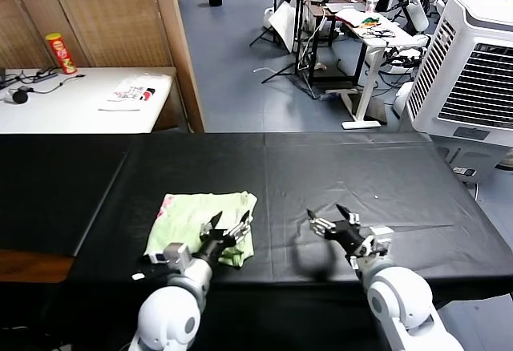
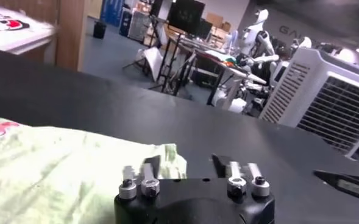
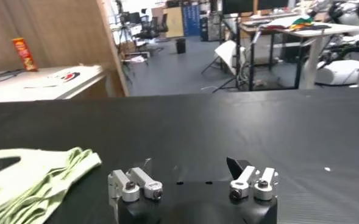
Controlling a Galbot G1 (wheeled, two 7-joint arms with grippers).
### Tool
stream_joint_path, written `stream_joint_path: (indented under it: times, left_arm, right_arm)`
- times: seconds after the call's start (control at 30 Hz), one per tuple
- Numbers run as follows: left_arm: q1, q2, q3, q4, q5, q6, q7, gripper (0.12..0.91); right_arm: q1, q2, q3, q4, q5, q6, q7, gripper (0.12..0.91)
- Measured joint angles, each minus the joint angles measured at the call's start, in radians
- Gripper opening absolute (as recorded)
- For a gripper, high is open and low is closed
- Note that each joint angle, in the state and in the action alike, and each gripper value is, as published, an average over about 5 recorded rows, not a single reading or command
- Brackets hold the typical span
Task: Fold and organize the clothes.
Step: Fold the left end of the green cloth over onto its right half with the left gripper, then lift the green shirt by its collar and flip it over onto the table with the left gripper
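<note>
A long black counter [image 1: 361,167] spans the view. On its near left part lies the pale green T-shirt [image 1: 192,215], folded into a rumpled rectangle with a pink-red print at its far left corner. The left gripper [image 1: 227,227] hovers over the shirt's near right edge, fingers [image 1: 243,224] spread apart and holding nothing. The right gripper [image 1: 329,216] sits over bare counter, well apart from the shirt, fingers wide open and empty. A white air cooler [image 1: 469,70] stands beyond the counter's right end.
</note>
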Motion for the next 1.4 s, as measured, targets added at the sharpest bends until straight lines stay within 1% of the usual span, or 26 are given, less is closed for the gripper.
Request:
stream_joint_path:
  times: [0.1, 0.2, 0.33, 0.47, 0.57, 0.63, 0.7, 0.77, 0.83, 0.9, 1.0, 1.13, 1.3, 1.4]
  left_arm:
    - [0.015, 0.050, -0.038, -0.003, 0.036, -0.040, 0.019, 0.796]
    - [0.031, 0.114, -0.094, 0.009, 0.041, -0.068, 0.023, 0.798]
    - [0.047, 0.179, -0.180, 0.037, 0.024, -0.089, 0.023, 0.798]
    - [0.055, 0.199, -0.246, 0.066, -0.009, -0.101, 0.024, 0.798]
    - [0.056, 0.199, -0.278, 0.087, -0.047, -0.109, 0.029, 0.798]
    - [0.053, 0.196, -0.294, 0.101, -0.068, -0.116, 0.035, 0.798]
    - [0.050, 0.189, -0.307, 0.116, -0.086, -0.127, 0.042, 0.798]
    - [0.048, 0.183, -0.318, 0.131, -0.110, -0.140, 0.048, 0.798]
    - [0.047, 0.175, -0.328, 0.147, -0.146, -0.153, 0.054, 0.798]
    - [0.044, 0.164, -0.339, 0.164, -0.195, -0.162, 0.060, 0.798]
    - [0.039, 0.145, -0.349, 0.191, -0.280, -0.167, 0.068, 0.798]
    - [0.030, 0.119, -0.352, 0.220, -0.383, -0.163, 0.078, 0.798]
    - [0.015, 0.100, -0.353, 0.252, -0.483, -0.142, 0.089, 0.798]
    - [0.008, 0.095, -0.354, 0.265, -0.532, -0.133, 0.088, 0.791]
  right_arm:
    - [0.040, 0.014, -0.070, -0.022, -0.031, 0.009, -0.014, 0.798]
    - [0.086, 0.032, -0.146, -0.052, -0.073, 0.020, -0.023, 0.798]
    - [0.143, 0.058, -0.240, -0.102, -0.141, 0.035, -0.031, 0.798]
    - [0.172, 0.080, -0.310, -0.156, -0.231, 0.033, -0.051, 0.798]
    - [0.174, 0.086, -0.335, -0.192, -0.321, 0.024, -0.061, 0.798]
    - [0.173, 0.090, -0.342, -0.211, -0.370, 0.033, -0.055, 0.798]
    - [0.172, 0.097, -0.345, -0.222, -0.393, 0.055, -0.040, 0.798]
    - [0.171, 0.105, -0.343, -0.225, -0.386, 0.085, -0.024, 0.798]
    - [0.167, 0.113, -0.337, -0.218, -0.355, 0.118, -0.011, 0.798]
    - [0.160, 0.117, -0.326, -0.202, -0.311, 0.141, -0.005, 0.798]
    - [0.146, 0.113, -0.308, -0.167, -0.254, 0.156, -0.004, 0.798]
    - [0.120, 0.098, -0.283, -0.118, -0.215, 0.167, -0.006, 0.798]
    - [0.085, 0.086, -0.258, -0.074, -0.208, 0.174, -0.008, 0.798]
    - [0.073, 0.087, -0.254, -0.062, -0.208, 0.176, -0.008, 0.798]
